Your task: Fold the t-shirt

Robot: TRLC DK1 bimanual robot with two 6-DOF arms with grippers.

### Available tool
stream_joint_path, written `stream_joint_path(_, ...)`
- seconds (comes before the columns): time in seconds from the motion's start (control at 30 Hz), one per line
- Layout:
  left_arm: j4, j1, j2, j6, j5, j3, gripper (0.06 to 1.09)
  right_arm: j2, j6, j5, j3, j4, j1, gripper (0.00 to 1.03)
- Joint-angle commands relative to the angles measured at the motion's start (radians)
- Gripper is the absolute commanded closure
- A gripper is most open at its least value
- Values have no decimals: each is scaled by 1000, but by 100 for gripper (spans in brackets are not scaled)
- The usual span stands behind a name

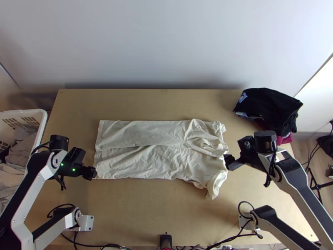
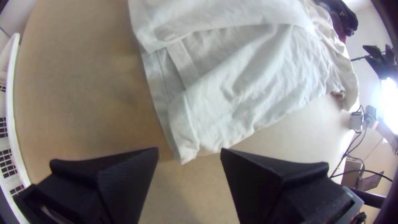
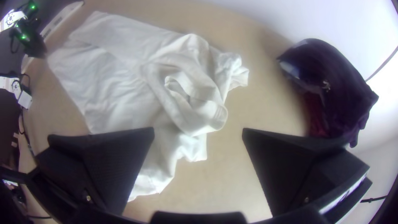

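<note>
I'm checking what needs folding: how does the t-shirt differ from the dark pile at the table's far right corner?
The t-shirt is off-white; the dark pile is black with some deep red. The t-shirt lies long and low, partly folded and wrinkled, while the dark pile is more compact and heaped higher. Both are cloth.

t-shirt (image 1: 137,164): matt cloth (creases roughen it) | table (image 1: 145,208): smooth wood | basket (image 1: 43,120): plastic
</note>
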Motion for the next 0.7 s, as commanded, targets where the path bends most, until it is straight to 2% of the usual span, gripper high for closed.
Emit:
stream_joint_path(0.0,89,-6,2,0,-35,-73,38,-39,1,-34,19,-118,34,4)
stream_joint_path(0.13,160,0,28,3,-43,-93,48,-42,-2,-38,35,-173,57,4)
stream_joint_path(0.3,172,0,80,0,-41,-96,49,-28,-5,-41,59,-193,73,4)
stream_joint_path(0.37,172,-5,88,-9,-35,-93,68,-20,-11,-41,61,-199,80,4)
stream_joint_path(0.47,173,-13,88,-21,-18,-95,86,10,-25,-41,53,-242,108,4)
stream_joint_path(0.53,175,-17,88,-29,-9,-95,102,33,-41,-43,42,-283,128,4)
stream_joint_path(0.57,178,-17,86,-35,-8,-93,105,38,-44,-43,38,-296,140,4)
stream_joint_path(0.67,178,-19,82,-37,-3,-84,105,75,-45,-46,39,-362,180,4)
